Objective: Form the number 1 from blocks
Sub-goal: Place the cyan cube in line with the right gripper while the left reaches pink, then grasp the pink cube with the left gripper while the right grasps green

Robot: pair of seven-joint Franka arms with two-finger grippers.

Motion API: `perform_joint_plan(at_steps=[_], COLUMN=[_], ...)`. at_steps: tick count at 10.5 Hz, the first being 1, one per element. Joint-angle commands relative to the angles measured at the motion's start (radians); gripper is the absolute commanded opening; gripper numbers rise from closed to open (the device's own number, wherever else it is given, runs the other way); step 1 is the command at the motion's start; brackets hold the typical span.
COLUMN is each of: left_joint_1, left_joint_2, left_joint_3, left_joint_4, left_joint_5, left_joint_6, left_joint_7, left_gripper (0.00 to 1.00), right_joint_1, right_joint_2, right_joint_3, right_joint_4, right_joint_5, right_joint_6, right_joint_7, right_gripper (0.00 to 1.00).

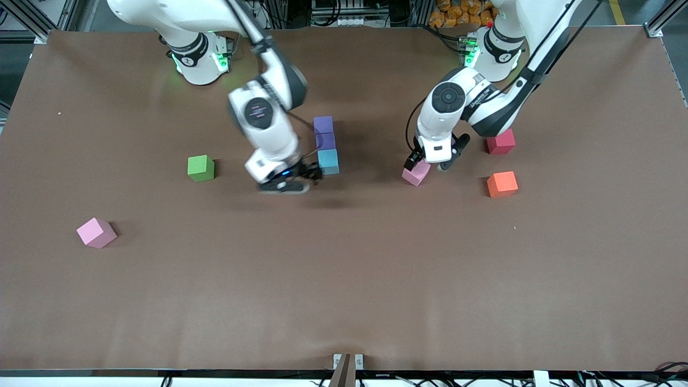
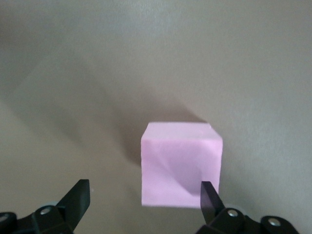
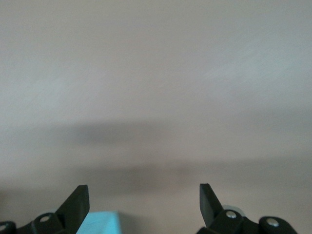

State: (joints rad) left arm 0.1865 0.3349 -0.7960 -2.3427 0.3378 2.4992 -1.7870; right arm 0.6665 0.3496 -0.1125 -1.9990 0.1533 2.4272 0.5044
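Two purple blocks (image 1: 323, 124) (image 1: 325, 141) and a light blue block (image 1: 328, 161) stand in a touching row near the table's middle. My right gripper (image 1: 313, 174) (image 3: 144, 187) is open just beside the light blue block (image 3: 100, 222), with nothing between its fingers. My left gripper (image 1: 431, 163) (image 2: 145, 185) is open, low over a pink block (image 1: 415, 173) (image 2: 181, 163); one finger overlaps the block's corner, and the block is not gripped. A green block (image 1: 200, 167) and a second pink block (image 1: 96, 233) lie toward the right arm's end.
A red block (image 1: 501, 142) and an orange block (image 1: 502, 184) lie toward the left arm's end, close to the left arm. The brown table (image 1: 344, 279) stretches bare nearer the front camera.
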Motion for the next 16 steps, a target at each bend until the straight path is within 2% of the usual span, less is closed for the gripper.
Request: perform_joint_plan(at_steps=[1,4,9,11,16], left_joint_1=[0.005,0.002,-0.004,-0.002,-0.001], left_joint_2=[0.047,0.099,0.093,0.09,0.072], left_joint_3=[0.026,0.028,0.026,0.026,0.023], left_joint_4=[0.006,0.035,0.055,0.059,0.06], left_joint_5=[0.11,0.223,0.23,0.23,0.228], left_joint_6=[0.044,0.047,0.04,0.035,-0.003], left_joint_7=[-0.092,-0.199,-0.233,-0.235,-0.25], left_gripper=[1.0,1.0,1.0,1.0,1.0], right_joint_1=[-0.163,-0.329,-0.522,-0.522,-0.499], right_joint_2=[-0.057,-0.058,-0.055,-0.057,-0.052], right_joint_3=[0.02,0.019,0.014,0.008,0.01], right_joint_4=[-0.041,-0.086,-0.087,-0.096,-0.21], right_joint_5=[-0.005,-0.005,-0.005,-0.006,-0.011], right_joint_6=[-0.087,-0.143,-0.175,-0.186,-0.175], right_joint_7=[-0.165,-0.478,-0.707,-0.727,-0.733], right_gripper=[1.0,1.0,1.0,1.0,1.0])
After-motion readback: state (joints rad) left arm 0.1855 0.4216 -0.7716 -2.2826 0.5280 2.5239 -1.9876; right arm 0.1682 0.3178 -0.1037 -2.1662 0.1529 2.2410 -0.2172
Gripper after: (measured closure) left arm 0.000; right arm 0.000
